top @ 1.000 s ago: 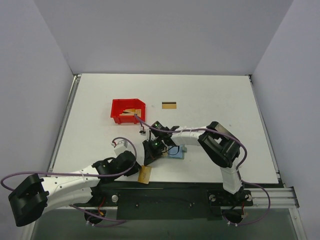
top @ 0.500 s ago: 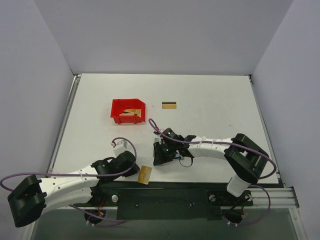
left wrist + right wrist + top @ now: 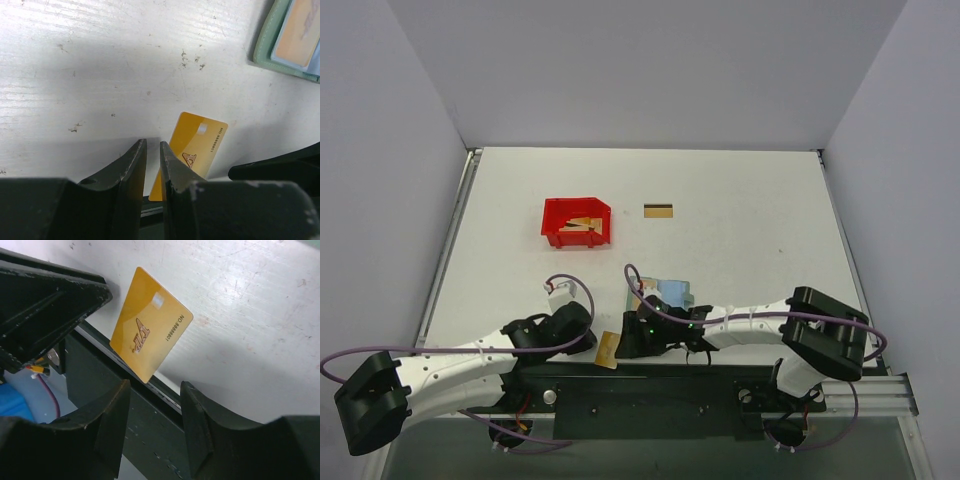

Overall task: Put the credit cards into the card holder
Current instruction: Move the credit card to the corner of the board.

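Note:
A gold credit card [image 3: 608,349] lies at the table's near edge, one corner over the edge; it also shows in the left wrist view [image 3: 199,149] and the right wrist view [image 3: 150,324]. My left gripper [image 3: 588,338] [image 3: 152,146] sits just left of it, jaws nearly closed and empty. My right gripper [image 3: 626,344] [image 3: 155,390] is open and empty, just right of the card. The card holder [image 3: 665,294] lies open, light blue inside, behind the right gripper; its edge shows in the left wrist view [image 3: 287,37]. Another card [image 3: 658,210] lies far back.
A red bin [image 3: 577,222] with gold cards in it stands at the back left. The dark rail along the table's near edge [image 3: 150,405] runs under both grippers. Purple cables loop over both arms.
My right arm has swung from the card holder down toward the near edge, ending beside the gold card. The card holder now lies open and partly uncovered. The left arm has barely moved.

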Tool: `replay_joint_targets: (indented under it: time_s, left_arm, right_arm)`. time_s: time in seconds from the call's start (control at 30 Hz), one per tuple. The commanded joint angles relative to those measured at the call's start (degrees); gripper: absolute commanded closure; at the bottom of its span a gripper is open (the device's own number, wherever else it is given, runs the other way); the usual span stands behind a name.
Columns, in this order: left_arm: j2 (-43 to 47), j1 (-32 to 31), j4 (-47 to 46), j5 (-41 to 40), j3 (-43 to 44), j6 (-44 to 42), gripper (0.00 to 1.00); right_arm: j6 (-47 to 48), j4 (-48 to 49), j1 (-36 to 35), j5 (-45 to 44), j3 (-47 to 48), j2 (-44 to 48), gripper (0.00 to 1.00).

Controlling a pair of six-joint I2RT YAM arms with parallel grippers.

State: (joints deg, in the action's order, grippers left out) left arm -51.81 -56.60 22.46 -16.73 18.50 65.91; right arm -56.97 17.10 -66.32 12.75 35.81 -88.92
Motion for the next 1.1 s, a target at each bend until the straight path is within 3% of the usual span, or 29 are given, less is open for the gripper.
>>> replay_joint_targets:
  time_s: [0.0,0.33,0.7,1.07]
  left_arm:
    - [-0.66,-0.27,1.1,0.38,-0.57,-2.54,0.72]
    - [-3.38,-0.7,-4.44,4.25,-1.72,-4.91,0.75]
    - [-0.31,-1.67,-3.04,4.16,-3.56,-3.42,0.75]
    - [-0.05,-3.78,-1.89,4.25,-3.74,-1.49,0.76]
  right_arm:
    - [-6.92,8.37,-0.56,-2.47,-1.97,-1.68,0.6]
    - [-12.46,15.32,-2.05,-0.53,-4.96,-4.68,0.59]
    - [-13.08,7.86,-6.54,-9.15,-6.98,3.05,0.59]
    - [-16.24,16.29,-5.48,-7.31,-8.48,-2.65,0.59]
